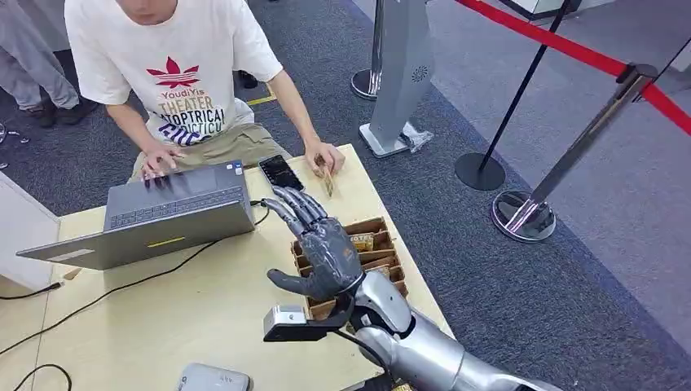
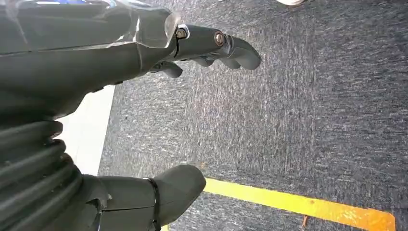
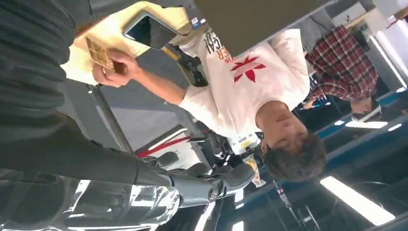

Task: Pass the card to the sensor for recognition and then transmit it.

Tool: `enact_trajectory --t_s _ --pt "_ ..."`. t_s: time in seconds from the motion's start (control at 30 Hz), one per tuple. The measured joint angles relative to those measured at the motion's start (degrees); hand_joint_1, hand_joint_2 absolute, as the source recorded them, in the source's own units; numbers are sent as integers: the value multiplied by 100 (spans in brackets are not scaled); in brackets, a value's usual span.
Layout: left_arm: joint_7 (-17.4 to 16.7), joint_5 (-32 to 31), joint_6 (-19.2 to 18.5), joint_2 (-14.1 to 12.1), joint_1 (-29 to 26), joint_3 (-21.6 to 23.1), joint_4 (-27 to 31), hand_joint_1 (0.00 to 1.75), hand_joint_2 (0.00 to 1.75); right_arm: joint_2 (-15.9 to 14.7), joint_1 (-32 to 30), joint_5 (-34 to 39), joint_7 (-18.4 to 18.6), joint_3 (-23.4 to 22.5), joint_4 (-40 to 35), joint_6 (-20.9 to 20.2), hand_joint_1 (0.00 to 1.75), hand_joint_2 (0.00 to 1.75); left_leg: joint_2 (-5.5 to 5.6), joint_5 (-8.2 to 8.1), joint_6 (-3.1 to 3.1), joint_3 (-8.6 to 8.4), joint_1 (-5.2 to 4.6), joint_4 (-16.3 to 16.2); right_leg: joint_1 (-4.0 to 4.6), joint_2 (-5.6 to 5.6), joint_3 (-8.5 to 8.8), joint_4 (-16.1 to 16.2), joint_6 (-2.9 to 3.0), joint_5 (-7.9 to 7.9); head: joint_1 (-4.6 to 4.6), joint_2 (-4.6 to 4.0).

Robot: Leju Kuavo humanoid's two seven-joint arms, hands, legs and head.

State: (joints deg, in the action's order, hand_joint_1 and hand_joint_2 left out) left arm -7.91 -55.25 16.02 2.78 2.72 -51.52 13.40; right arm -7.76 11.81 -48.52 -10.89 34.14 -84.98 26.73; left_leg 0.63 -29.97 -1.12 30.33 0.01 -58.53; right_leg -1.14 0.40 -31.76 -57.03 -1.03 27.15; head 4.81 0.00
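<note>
We judge the handover pending: the right robot hand [image 1: 319, 248] hangs spread and empty over the brown wooden card box [image 1: 383, 236] on the pale surface [image 1: 204, 309]. One gold card [image 1: 327, 181] sits in the person's hand [image 1: 324, 156]. Next: receive it. The left robot hand [image 2: 144, 53] hangs loose, holding nothing, above grey carpet [image 2: 288, 120]. One laptop [image 1: 175, 213], one black phone [image 1: 280, 172].

the left hand [image 2: 144, 96] holds nothing, its dark fingers [image 2: 231, 45] stretched out and well apart from the thick grey thumb [image 2: 168, 190]. beyond the hand lies grey carpet [image 2: 288, 120], with a yellow floor stripe [image 2: 298, 204] past the thumb tip and a pale floor patch [image 2: 89, 130] between thumb and fingers.
</note>
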Motion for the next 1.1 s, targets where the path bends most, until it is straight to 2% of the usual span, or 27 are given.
enact_trajectory --t_s 0.13,0.2,0.6,0.67,0.77,0.87,0.9,0.97,1.1 --pt "24 22 9 2 -13 -33 0 0 175 -20 -71 22 -46 0 2 -92 38 175 0 0 0 0 0 0 0 0 0 0 0 0 0 0" --pt "28 44 9 9 -24 -57 0 0 175 -22 -108 35 -61 2 20 -157 40 175 0 0 0 0 0 0 0 0 0 0 0 0 0 0" --pt "35 87 26 52 -51 -186 0 0 175 -33 -119 -249 11 17 429 -135 40 175 0 0 0 1 0 0 0 0 1 0 0 0 0 0" --pt "39 79 28 55 -53 -205 0 0 175 -55 -107 -453 88 22 496 -57 47 175 0 0 0 1 0 0 0 0 0 0 0 0 0 0" --pt "48 63 28 55 -53 -260 2 0 175 -87 -78 -750 210 33 590 33 38 175 0 0 0 1 0 0 0 0 0 0 0 0 0 0" --pt "61 55 28 55 -55 -280 0 0 175 -129 -47 -984 304 72 662 81 37 175 0 0 0 1 0 0 0 0 0 0 0 0 -2 0" --pt "68 50 28 55 -54 -280 0 0 175 -142 -33 -1054 330 94 684 96 45 175 0 0 0 1 0 0 0 0 0 0 0 0 -2 0" --pt "74 30 26 55 -54 -282 2 0 175 -164 -7 -1205 400 118 730 123 49 175 0 0 0 1 0 0 0 0 0 0 0 0 -2 0" --pt "74 4 28 55 -54 -286 0 0 175 -212 36 -1399 490 133 800 133 45 175 0 0 0 1 0 0 0 0 1 0 0 0 0 0"
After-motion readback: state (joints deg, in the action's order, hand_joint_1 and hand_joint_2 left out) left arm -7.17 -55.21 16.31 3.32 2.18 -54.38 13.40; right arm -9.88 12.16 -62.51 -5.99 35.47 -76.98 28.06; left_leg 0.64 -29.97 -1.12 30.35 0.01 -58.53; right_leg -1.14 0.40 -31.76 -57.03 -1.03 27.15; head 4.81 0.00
